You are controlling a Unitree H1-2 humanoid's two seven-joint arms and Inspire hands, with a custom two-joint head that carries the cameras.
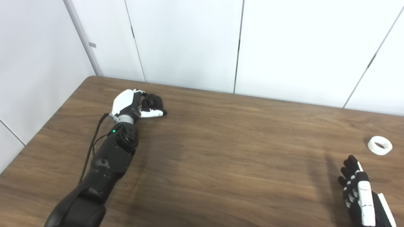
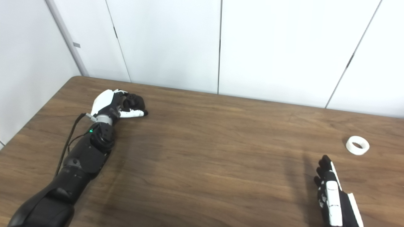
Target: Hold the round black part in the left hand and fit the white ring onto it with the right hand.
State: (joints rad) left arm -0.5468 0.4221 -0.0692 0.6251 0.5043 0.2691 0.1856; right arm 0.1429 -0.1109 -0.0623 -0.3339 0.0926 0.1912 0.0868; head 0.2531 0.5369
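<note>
My left hand (image 1: 137, 104) rests on the table at the far left, its fingers curled around the round black part (image 1: 153, 101), which shows between fingers and thumb. The white ring (image 1: 380, 145) lies flat on the table at the far right. My right hand (image 1: 358, 192) is near the bottom right corner, fingers stretched out and apart, holding nothing. Its fingertips stop a short way short of the ring, on the near left side of it.
The brown wooden table (image 1: 221, 151) fills the lower part of both views. White wall panels (image 1: 189, 41) stand right behind its far edge and along its left edge.
</note>
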